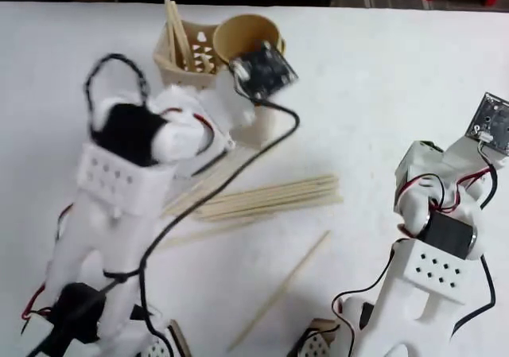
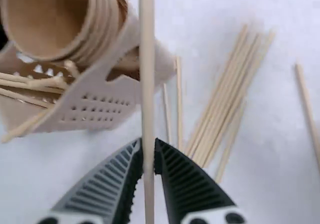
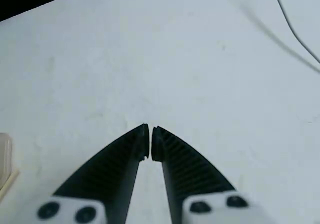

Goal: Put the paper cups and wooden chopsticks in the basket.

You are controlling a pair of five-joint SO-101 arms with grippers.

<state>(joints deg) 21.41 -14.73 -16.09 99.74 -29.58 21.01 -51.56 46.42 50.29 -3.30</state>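
A pale perforated basket (image 1: 184, 61) stands at the table's far middle, with several wooden chopsticks (image 1: 176, 31) upright in it and stacked tan paper cups (image 1: 246, 36) in its right side. My left gripper (image 2: 148, 154) hovers beside the basket (image 2: 95, 107), shut on a single chopstick (image 2: 146, 74) that points toward the cups (image 2: 55, 19). A loose bundle of chopsticks (image 1: 274, 197) lies on the table mid-scene, also visible as the bundle (image 2: 225, 109) past the gripper. One stray chopstick (image 1: 280, 291) lies nearer the front. My right gripper (image 3: 150, 142) is shut on nothing above bare table.
The white table (image 1: 374, 71) has open room on the far right. The right arm's body (image 1: 433, 246) stands at the front right, the left arm's body (image 1: 119, 182) at the front left, with a black cable (image 1: 238, 170) trailing over the chopstick bundle.
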